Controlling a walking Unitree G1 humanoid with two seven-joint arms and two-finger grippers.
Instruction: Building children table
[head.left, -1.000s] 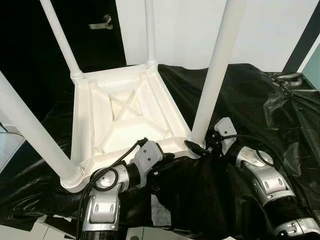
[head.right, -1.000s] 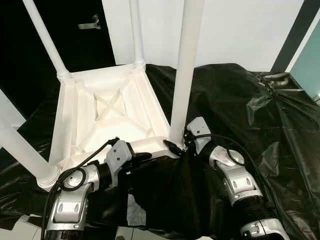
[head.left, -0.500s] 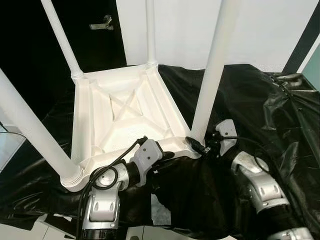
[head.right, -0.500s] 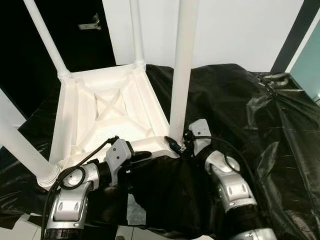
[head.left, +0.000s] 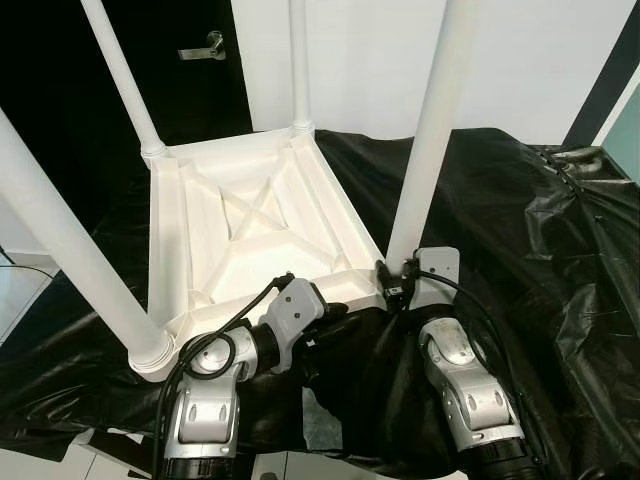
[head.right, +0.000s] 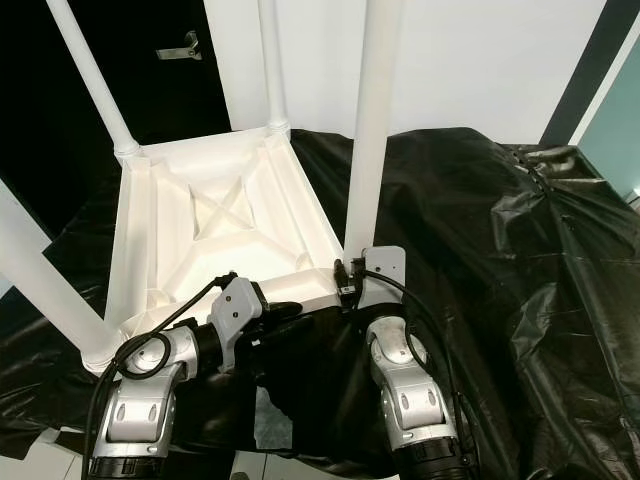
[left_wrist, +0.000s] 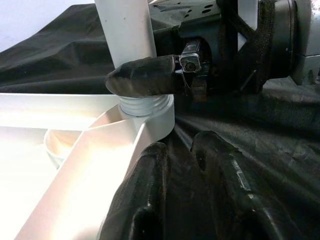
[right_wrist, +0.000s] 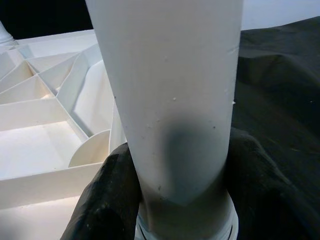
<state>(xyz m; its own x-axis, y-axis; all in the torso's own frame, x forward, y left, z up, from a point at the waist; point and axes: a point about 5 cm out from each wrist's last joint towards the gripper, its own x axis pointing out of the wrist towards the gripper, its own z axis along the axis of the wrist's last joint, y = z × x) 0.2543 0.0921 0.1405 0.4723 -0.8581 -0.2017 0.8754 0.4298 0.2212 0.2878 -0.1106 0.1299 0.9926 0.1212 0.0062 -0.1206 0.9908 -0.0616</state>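
A white children's table (head.left: 250, 230) lies upside down on a black plastic sheet (head.left: 520, 220), with its white legs standing up. My right gripper (head.left: 392, 285) is shut on the base of the near right leg (head.left: 425, 130). In the right wrist view its black fingers (right_wrist: 105, 200) clasp that leg (right_wrist: 170, 100) from both sides, just above the ribbed collar. My left gripper (head.left: 335, 318) lies low on the sheet against the table's near rim. Its two fingers (left_wrist: 150, 200) stand a little apart with nothing seen between them, pointing at the same leg's socket (left_wrist: 150, 107).
A dark door with a metal handle (head.left: 203, 45) stands behind the table on the left, and a white wall (head.left: 540, 60) behind on the right. The sheet bunches into folds at the right (head.left: 580, 200). Pale floor (head.left: 25, 285) shows at the left edge.
My right forearm has swung in from the right and now stands straight in front of the near right leg, still clasping its base. The leg stands a little more upright. The left arm has hardly moved.
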